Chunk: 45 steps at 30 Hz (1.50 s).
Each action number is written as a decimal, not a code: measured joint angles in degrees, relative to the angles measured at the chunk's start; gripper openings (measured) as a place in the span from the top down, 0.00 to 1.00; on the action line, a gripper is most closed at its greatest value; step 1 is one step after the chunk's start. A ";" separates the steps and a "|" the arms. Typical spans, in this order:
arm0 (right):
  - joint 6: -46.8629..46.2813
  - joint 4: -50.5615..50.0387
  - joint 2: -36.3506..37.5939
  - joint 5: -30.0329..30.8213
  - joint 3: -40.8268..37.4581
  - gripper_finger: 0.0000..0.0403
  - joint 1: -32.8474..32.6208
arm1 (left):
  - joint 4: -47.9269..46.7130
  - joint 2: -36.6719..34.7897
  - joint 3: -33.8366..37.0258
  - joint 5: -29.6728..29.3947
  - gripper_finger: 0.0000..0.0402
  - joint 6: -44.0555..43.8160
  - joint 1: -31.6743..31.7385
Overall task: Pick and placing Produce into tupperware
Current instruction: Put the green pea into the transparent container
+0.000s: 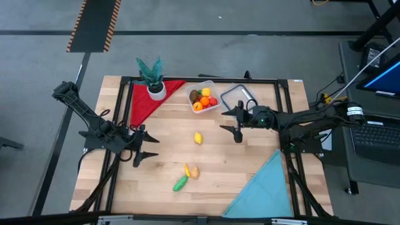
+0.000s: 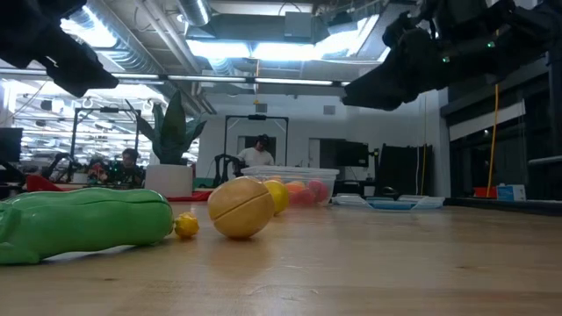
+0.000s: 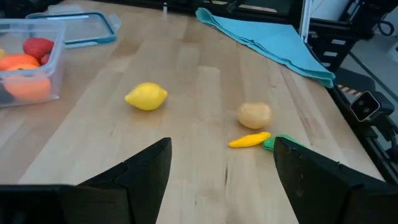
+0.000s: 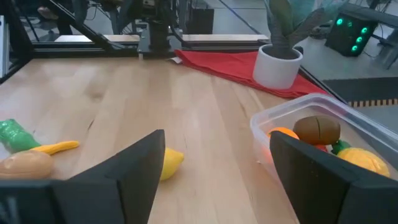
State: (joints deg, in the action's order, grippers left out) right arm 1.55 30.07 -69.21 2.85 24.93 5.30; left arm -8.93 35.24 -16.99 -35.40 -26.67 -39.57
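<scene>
You have the tupperware (image 1: 205,99) upright and lidless, a clear square tub with rounded corners. It holds several pieces of produce: orange (image 1: 198,107), red (image 1: 212,101), yellow (image 1: 205,92) and a brown one (image 4: 317,129). Near the tub, on its open-table side, a lemon (image 1: 198,138) lies alone on its side. Well beyond the lemon from the tub, three pieces lie close together: a tan potato (image 1: 195,172), a thin yellow piece (image 1: 186,169) just beside it, and a green one (image 1: 180,182).

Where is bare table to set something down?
Free: between the lemon and blue cloth, and the front left corner beside the green vegetable. Crowded: the back edge, with potted plant, tupperware and lid.
</scene>
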 joint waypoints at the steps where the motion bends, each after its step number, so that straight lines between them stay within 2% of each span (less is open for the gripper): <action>1: 0.01 -0.03 0.00 0.00 0.00 0.28 0.00 | 0.14 0.00 0.00 0.00 0.32 -0.26 0.00; 16: 0.19 -0.33 -0.02 0.00 0.00 0.28 0.02 | 6.01 0.98 0.00 -1.01 0.32 -4.32 0.04; 26: 0.16 -1.00 -0.02 0.00 0.00 0.28 0.00 | 16.17 9.41 0.00 -1.13 0.32 -4.31 -5.02; 32: 0.03 -1.23 -0.04 0.00 0.00 0.28 0.00 | 19.70 15.15 -2.49 -5.67 0.32 -4.53 -9.89; 36: -1.37 -1.22 -0.04 0.00 0.00 0.28 0.00 | 14.82 20.68 -9.31 -9.20 0.32 -4.98 -12.76; 39: -1.55 -1.27 -0.07 -0.02 0.00 0.28 -0.01 | 8.64 26.64 -15.47 -11.18 0.32 -8.82 -14.47; 45: -1.40 -1.25 -0.07 -0.04 0.00 0.28 -0.02 | -7.41 38.94 -27.69 -12.05 0.32 -27.72 -16.04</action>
State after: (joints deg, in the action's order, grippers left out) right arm 0.14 28.82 -69.28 2.81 24.93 5.28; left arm -16.34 74.19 -44.68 -47.44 -54.39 -55.61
